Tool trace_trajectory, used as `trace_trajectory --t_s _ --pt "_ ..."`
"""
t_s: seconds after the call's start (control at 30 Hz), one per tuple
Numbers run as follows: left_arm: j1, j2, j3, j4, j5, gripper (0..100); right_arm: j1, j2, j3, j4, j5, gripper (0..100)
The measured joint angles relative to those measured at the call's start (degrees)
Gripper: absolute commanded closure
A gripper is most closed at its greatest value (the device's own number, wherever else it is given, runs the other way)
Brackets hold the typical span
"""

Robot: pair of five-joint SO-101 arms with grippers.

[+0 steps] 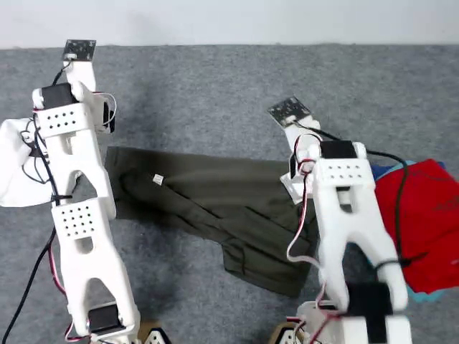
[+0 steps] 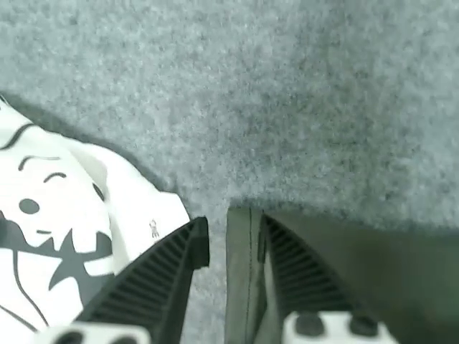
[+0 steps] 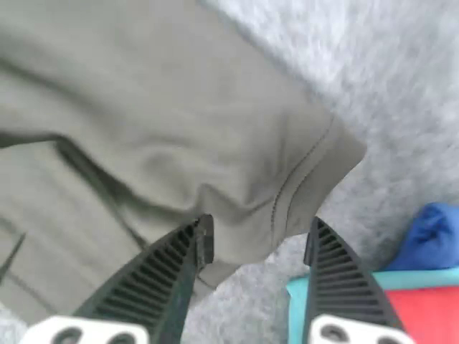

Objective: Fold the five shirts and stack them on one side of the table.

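The narrowly parted left gripper [image 2: 234,231] and half-open right gripper [image 3: 258,240] straddled the rumpled olive-green cloth shirt's [image 1: 215,201] far corners, holding nothing. A shallow pinch could slip, skewing the fold.

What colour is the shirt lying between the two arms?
The shirt is dark olive green, seen best in the high view.

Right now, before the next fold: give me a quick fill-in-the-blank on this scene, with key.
1. The white printed shirt lies on the robot's ___ side.
2. The red shirt lies on the robot's ___ side.
3. At the olive shirt, the left pincer and right pincer are both ___.

Missing words: left; right; open.
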Motion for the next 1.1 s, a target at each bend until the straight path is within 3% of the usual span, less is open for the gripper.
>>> trace_trajectory --t_s 0.2,0.47,0.57,0.83,1.1 --pt "2.8 -6.1 17.9 0.0 0.0 88 -2.5 -4.5 8.4 2.1 3.3 78.9" --pt "6.5 -15.0 33.7 -0.2 0.0 88 -14.8 -10.8 18.2 6.4 4.4 79.0" --pt "6.9 -19.0 39.2 -0.3 0.0 88 -18.9 -15.6 21.0 8.5 9.3 79.0" --pt "6.9 -26.7 50.1 0.0 0.0 88 -20.3 -20.3 36.9 9.1 23.6 79.0" --pt "6.8 -27.3 50.4 -0.4 0.0 88 -20.4 -20.5 42.9 6.7 26.7 79.1"
